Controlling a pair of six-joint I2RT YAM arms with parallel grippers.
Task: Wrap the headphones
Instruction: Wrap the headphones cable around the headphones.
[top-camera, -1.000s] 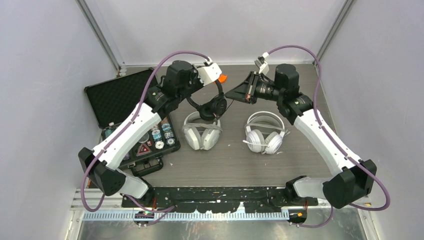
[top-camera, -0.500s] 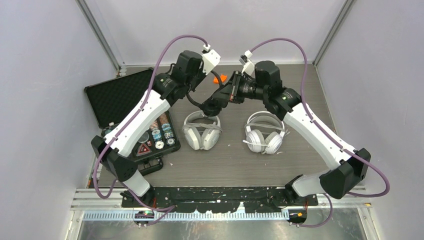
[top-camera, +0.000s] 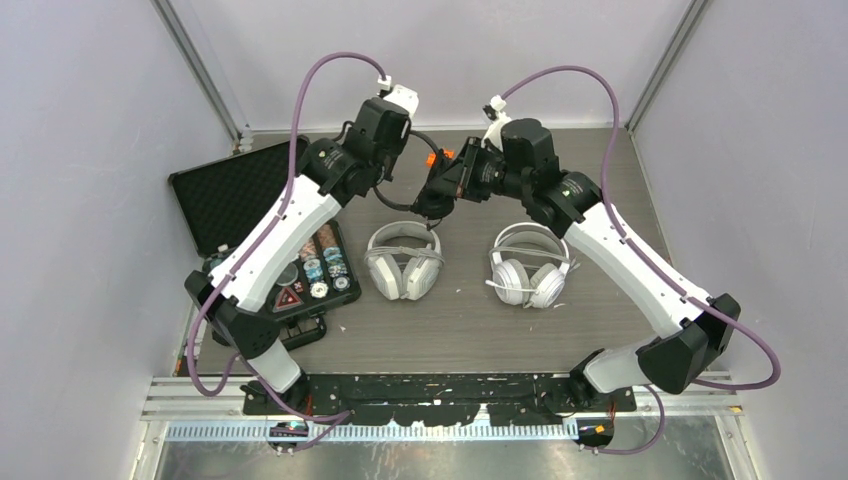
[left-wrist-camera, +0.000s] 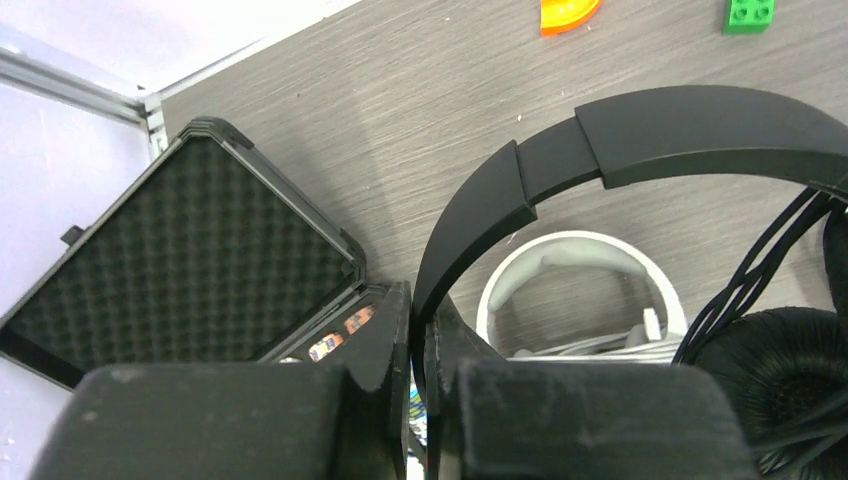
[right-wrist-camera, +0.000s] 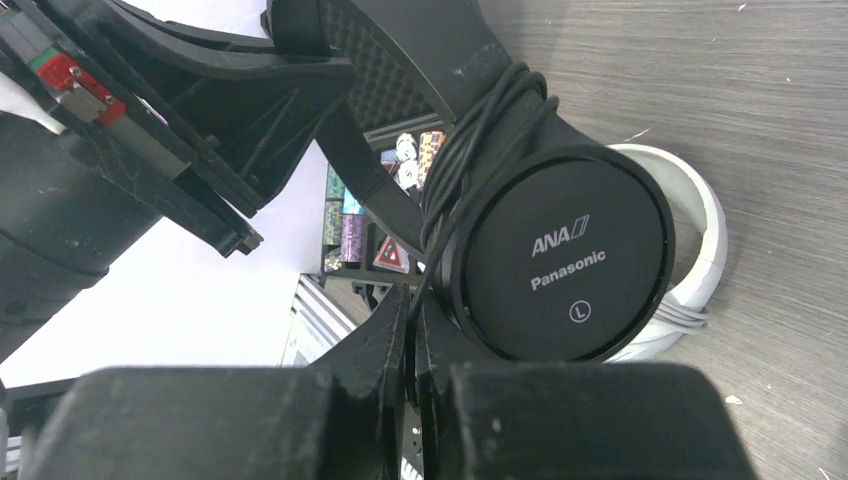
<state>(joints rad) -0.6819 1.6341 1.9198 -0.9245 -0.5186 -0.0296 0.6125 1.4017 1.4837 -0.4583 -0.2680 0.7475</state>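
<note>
While the open foam-lined case (top-camera: 235, 195) with its poker chips (top-camera: 325, 275) sits untouched at the far left of the desk (top-camera: 470, 320), the work goes on further back, above the middle. The left end effector (left-wrist-camera: 420, 310) is clamped shut on the middle of the headband (left-wrist-camera: 640, 135) of the black headset (right-wrist-camera: 565, 265). It holds the headset clear of the desk. That grip looks chosen to steady the frame and leave the ear cups hanging free, so that cord can be led around them without the headset turning.

Below it, lying flat on the desk, are the pale grey headset (top-camera: 403, 260) and, to its right, the white headset (top-camera: 528, 265). They lie side by side but apart, and neither arm touches them. Their white cables seem gathered near the cups, though that is too small to settle.

On the right, the right end effector (right-wrist-camera: 412, 320) sits just under the black ear cup. Its jaws are almost together and the black cable (right-wrist-camera: 470, 150) runs down into the slit between them. Whether the cable is pinched or merely passing through, I cannot tell.

The black headset is matt and slim, with a flat round cup printed ANA, Panasonic and L. Several turns of its cable are already bunched where band meets cup, so the wrap seems well advanced.
</note>
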